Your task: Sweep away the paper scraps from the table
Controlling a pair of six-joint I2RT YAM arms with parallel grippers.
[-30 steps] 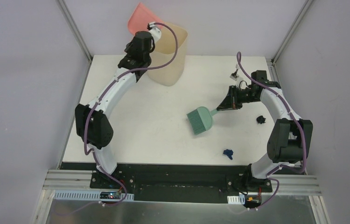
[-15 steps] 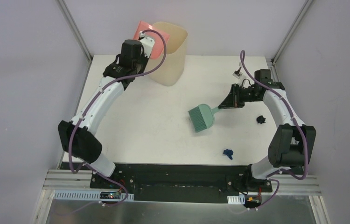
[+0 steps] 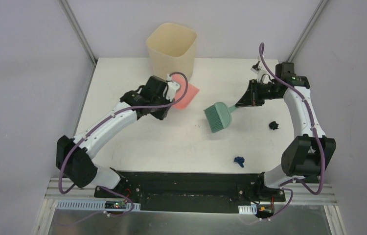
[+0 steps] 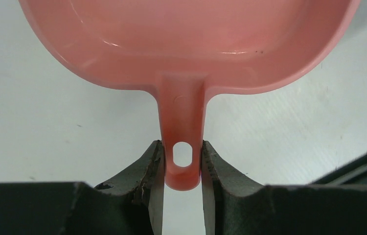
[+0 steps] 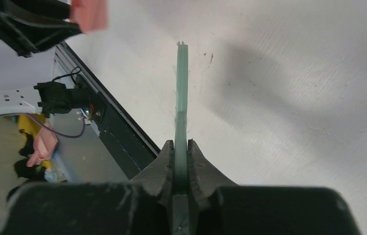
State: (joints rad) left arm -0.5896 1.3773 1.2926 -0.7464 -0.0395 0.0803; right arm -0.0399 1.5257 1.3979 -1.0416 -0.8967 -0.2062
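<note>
So the left claw is clamped on the pink dustpan handle, and the right claw is pinched tight on the green brush. I only see 2 paper scraps, both on the counter by the right arm. They look featherlight and crumpled, so probably nudge them with bristles, don't grab.

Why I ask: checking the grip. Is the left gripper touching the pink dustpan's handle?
Touching. Left wrist view: the left gripper pinches the pink dustpan by its handle, fingers flush on both sides.
</note>
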